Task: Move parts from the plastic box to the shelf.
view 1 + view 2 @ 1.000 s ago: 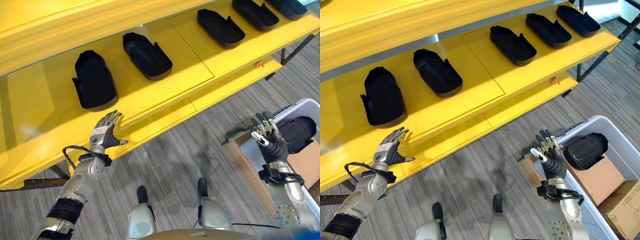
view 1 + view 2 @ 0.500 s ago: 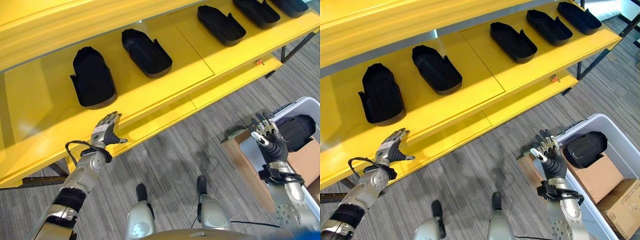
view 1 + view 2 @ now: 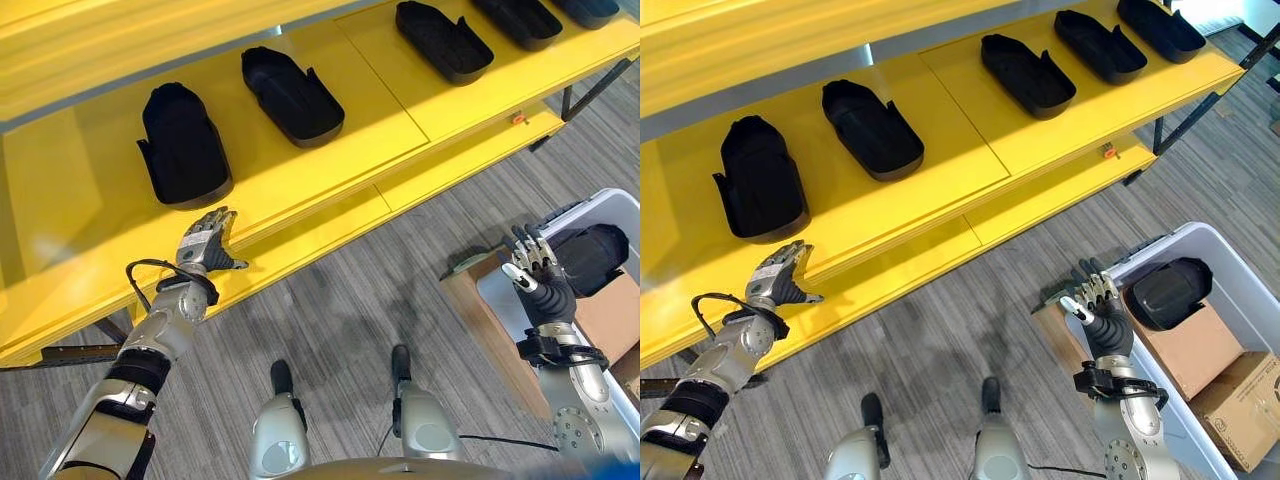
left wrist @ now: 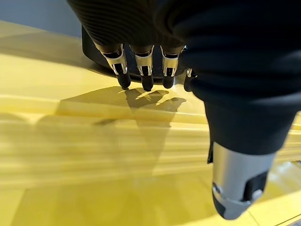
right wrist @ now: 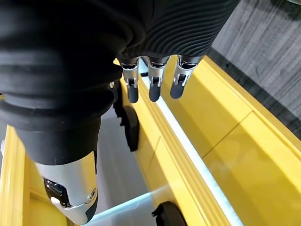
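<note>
Several black moulded parts lie in a row on the yellow shelf [image 3: 365, 105]; the leftmost part [image 3: 180, 145] is nearest my left hand [image 3: 205, 245]. That hand is open and empty, its fingers [image 4: 143, 70] straight over the shelf's front edge just short of that part. At the right stands the plastic box [image 3: 1252, 290] with one black part [image 3: 1168, 292] in it. My right hand [image 3: 1098, 305] is open and empty, raised beside the box's near left corner, apart from the part.
Brown cardboard [image 3: 1200, 350] lies inside the box under the part, and a cardboard box [image 3: 478, 318] stands against its left side. A lower yellow ledge [image 3: 440, 170] juts out below the shelf, with a small orange piece [image 3: 517, 119] on it. Grey floor lies between shelf and box.
The camera has shifted a little. My left forearm has swung leftward with the hand kept at the shelf's front edge. The right hand has held its place.
</note>
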